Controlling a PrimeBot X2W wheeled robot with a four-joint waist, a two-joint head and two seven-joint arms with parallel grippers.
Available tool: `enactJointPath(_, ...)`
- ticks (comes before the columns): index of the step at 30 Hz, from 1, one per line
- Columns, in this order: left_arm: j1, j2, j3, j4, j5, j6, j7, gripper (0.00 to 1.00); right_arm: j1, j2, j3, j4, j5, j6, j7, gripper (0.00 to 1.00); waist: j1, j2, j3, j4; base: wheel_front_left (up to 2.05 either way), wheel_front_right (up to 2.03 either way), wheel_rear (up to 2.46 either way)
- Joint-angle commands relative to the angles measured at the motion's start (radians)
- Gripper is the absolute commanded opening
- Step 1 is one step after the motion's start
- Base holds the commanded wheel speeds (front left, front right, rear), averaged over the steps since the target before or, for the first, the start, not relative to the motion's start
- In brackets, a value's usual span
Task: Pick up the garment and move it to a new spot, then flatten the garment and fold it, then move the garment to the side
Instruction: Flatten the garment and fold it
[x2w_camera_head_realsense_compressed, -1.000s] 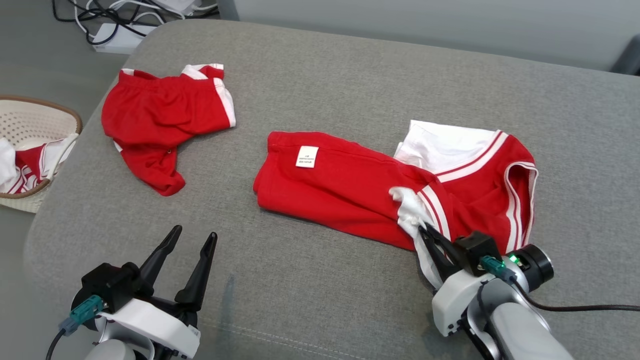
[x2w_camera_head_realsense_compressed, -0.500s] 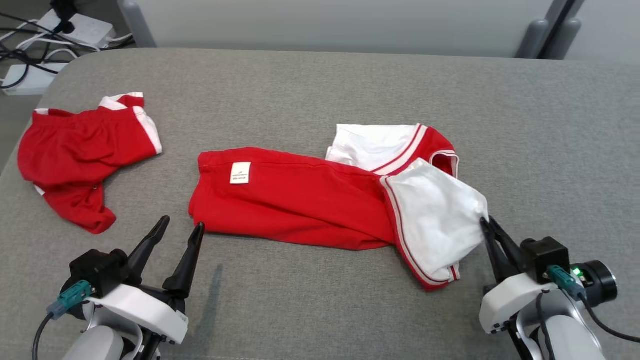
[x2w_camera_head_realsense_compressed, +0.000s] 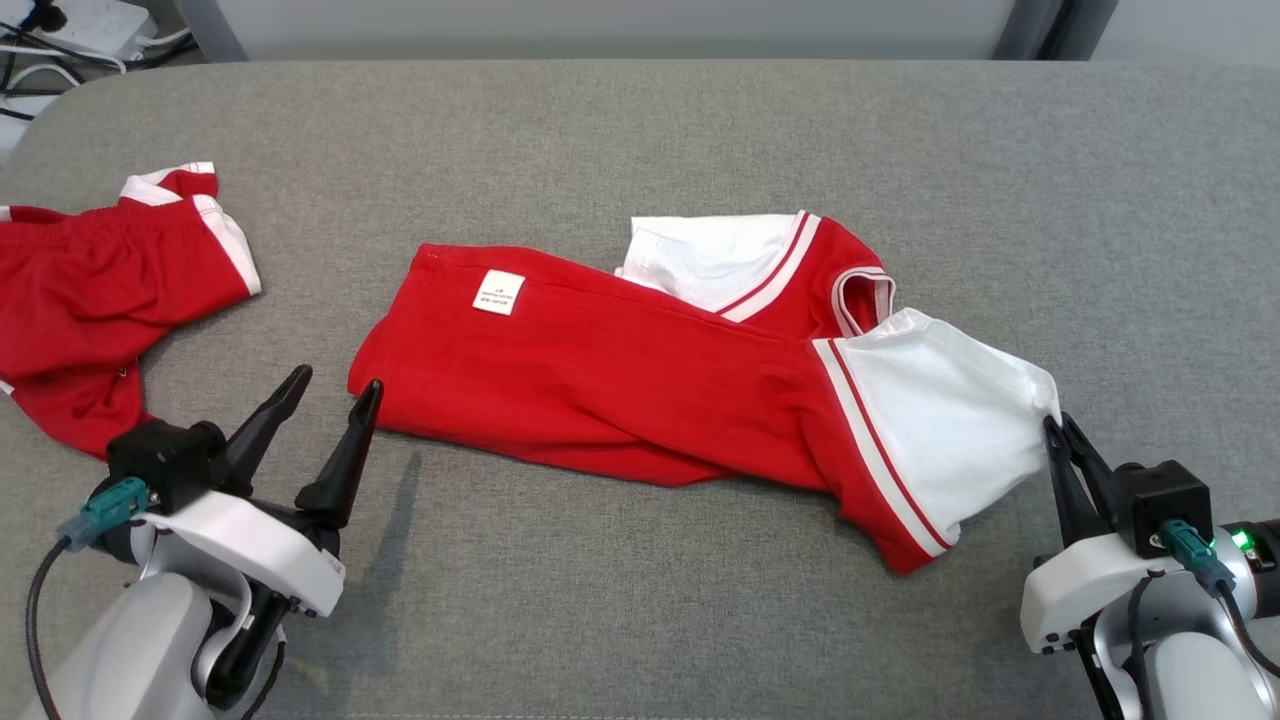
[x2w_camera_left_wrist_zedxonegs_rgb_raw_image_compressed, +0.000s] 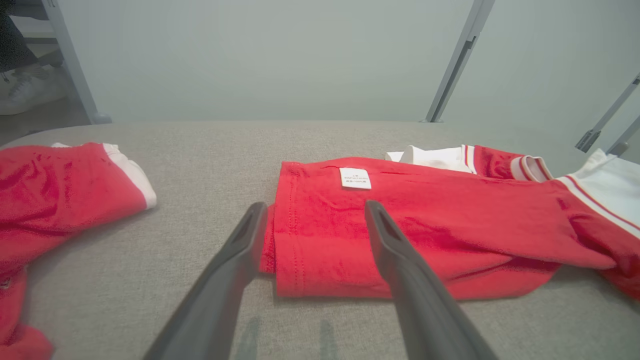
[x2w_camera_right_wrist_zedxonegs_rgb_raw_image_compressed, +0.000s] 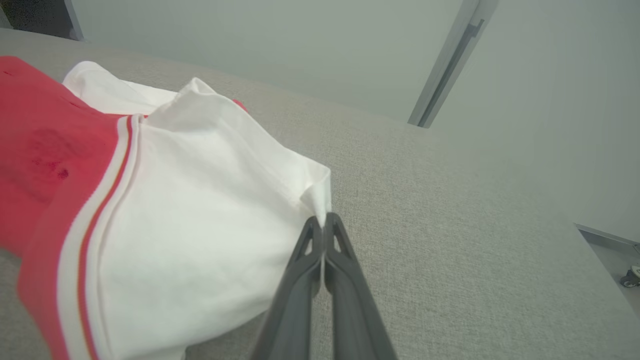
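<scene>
- Head view: right gripper (x2w_camera_head_realsense_compressed: 1058, 422) is clamped tight on the corner of the white sleeve (x2w_camera_head_realsense_compressed: 940, 420) of the red shirt (x2w_camera_head_realsense_compressed: 600, 380). The sleeve is stretched toward the lower right.
- The rest of the shirt lies across the middle of the grey cushion (x2w_camera_head_realsense_compressed: 700, 130), with its label (x2w_camera_head_realsense_compressed: 498, 292) facing up near the left end.
- Left gripper (x2w_camera_head_realsense_compressed: 340, 378) has its fingers spread wide and holds nothing. Its tips are just beside the shirt's left hem; I cannot tell if they touch it.
- A second red garment (x2w_camera_head_realsense_compressed: 90, 290) lies at the far left, apart from the shirt. Cables (x2w_camera_head_realsense_compressed: 40, 45) sit past the cushion's top left corner.
- Left wrist view: the open fingers frame the shirt's hem corner, with the label just beyond the tips. It adds a white shoe (x2w_camera_left_wrist_zedxonegs_rgb_raw_image_compressed: 22, 90) on the floor at top left and metal posts (x2w_camera_left_wrist_zedxonegs_rgb_raw_image_compressed: 452, 65) behind the cushion.
- Right wrist view: the jaws are pressed together with a peak of white fabric pinched at the tips. This close-up confirms the grip. The sleeve's red and white trim (x2w_camera_right_wrist_zedxonegs_rgb_raw_image_compressed: 85, 220) runs down the left.
</scene>
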Motion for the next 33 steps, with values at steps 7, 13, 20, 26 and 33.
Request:
enactJointPath(7, -0.220, 0.142, -0.093, 0.034, -0.070, -0.004, -0.001, 1.00, 0.014, -0.007, 0.084, -0.095, 0.006, 0.000, 0.030, 0.00, 0.0000, 0.0000, 0.072, -0.044, 0.00, 0.00, 0.00)
enactJointPath(13, -0.324, 0.200, -0.173, 0.071, -0.129, -0.004, 0.038, 1.00, 0.000, -0.007, 0.156, -0.109, 0.038, 0.000, 0.009, 0.00, 0.0000, 0.0000, 0.129, -0.101, 0.00, 0.00, 0.00)
enactJointPath(20, -0.388, 0.243, -0.204, 0.106, -0.200, -0.004, 0.070, 1.00, -0.010, -0.007, 0.228, -0.121, 0.059, 0.000, -0.016, 0.00, 0.0000, 0.0000, 0.180, -0.154, 0.00, 0.00, 0.00)
enactJointPath(26, -0.411, 0.282, -0.225, 0.135, -0.267, -0.004, 0.092, 1.00, -0.011, -0.007, 0.279, -0.129, 0.076, 0.000, -0.036, 0.00, 0.0000, 0.0000, 0.207, -0.196, 0.00, 0.00, 0.00)
enactJointPath(33, -0.423, 0.300, -0.229, 0.155, -0.358, -0.004, 0.106, 1.00, -0.008, -0.007, 0.311, -0.127, 0.089, 0.000, -0.054, 0.00, 0.0000, 0.0000, 0.222, -0.213, 0.00, 0.00, 0.00)
